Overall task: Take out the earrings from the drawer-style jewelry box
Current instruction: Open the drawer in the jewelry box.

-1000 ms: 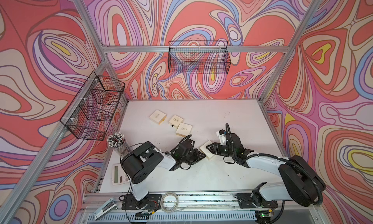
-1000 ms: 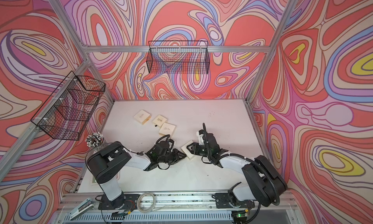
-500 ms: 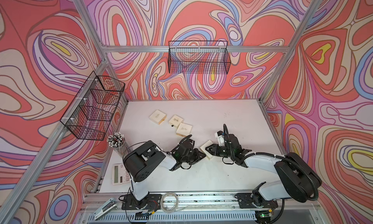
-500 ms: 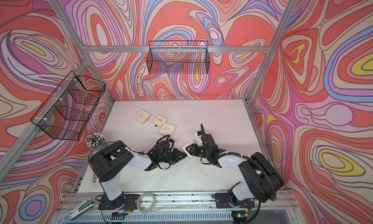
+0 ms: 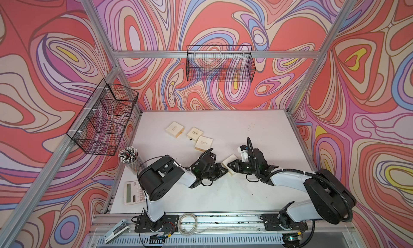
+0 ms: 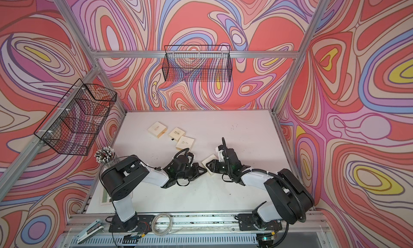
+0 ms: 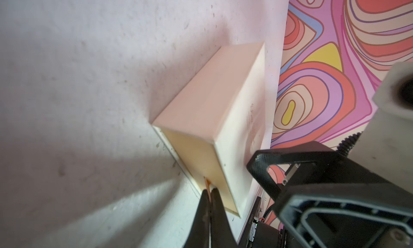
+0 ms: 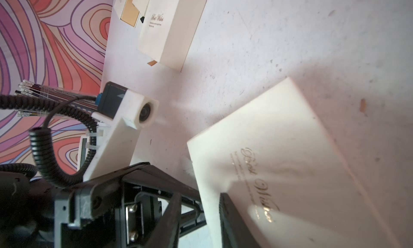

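Little has changed on the white worktop [image 5: 245, 197] over the last second. In both top views the two arms lie low and bent inward as before, with only slight shifts at the wrists. Three spare cream boxes [image 5: 194, 133] sit beyond the left gripper [image 7: 210, 192], away from the arm bases, and have not moved. The cream jewelry box [image 5: 230, 164] lies flat between that gripper and the right gripper [image 8: 199, 196], in the same spot as before. The right gripper stands part-way open astride the box's nearest edge. One finger [image 8: 230, 213] is over the lettered top and the other is beside the side wall with a gap showing, so it has no firm hold yet. The left gripper is pinched tight on the small tan pull tab [image 7: 206, 182] at the drawer's end. The drawer looks pushed in just ahead of the left gripper's tips, and the earrings cannot be seen.
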{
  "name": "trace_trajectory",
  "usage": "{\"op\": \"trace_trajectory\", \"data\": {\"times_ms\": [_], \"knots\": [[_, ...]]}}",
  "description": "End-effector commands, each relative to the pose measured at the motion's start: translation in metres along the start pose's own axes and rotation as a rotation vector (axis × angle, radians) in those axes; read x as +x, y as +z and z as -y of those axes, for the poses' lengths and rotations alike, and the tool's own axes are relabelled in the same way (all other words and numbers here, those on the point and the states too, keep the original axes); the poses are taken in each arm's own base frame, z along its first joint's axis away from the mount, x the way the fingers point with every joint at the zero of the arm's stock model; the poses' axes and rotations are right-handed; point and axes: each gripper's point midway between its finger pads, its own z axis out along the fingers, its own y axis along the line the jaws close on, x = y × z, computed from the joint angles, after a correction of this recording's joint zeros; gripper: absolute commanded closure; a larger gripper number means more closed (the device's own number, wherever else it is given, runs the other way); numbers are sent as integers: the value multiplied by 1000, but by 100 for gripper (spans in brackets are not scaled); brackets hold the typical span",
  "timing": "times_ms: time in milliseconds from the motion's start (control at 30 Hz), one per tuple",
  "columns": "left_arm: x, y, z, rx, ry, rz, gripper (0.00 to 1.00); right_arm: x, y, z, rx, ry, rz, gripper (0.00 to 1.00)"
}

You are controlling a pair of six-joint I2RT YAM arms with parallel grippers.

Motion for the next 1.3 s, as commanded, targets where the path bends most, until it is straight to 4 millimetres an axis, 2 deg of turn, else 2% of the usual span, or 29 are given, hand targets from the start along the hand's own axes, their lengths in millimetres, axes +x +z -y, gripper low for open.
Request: {"op": "trace_trajectory", "data": {"times_ms": [0, 467, 667, 733, 1033, 1267], "knots": [[-3, 2, 1, 9, 11, 16, 100, -2, 3, 2, 13, 2, 13, 69], [6, -14, -19, -59, 8, 18, 100, -3, 3, 25, 125, 55, 45, 72], [5, -20, -18, -65, 10, 35, 100, -1, 4, 34, 159, 78, 45, 73], [11, -27, -32, -104, 1, 28, 100, 1, 5, 37, 168, 83, 40, 74], [15, -41, -43, -161, 3, 43, 100, 2, 8, 44, 195, 92, 36, 75], [19, -51, -60, -234, -11, 49, 100, 4, 11, 50, 215, 100, 29, 75]]}}
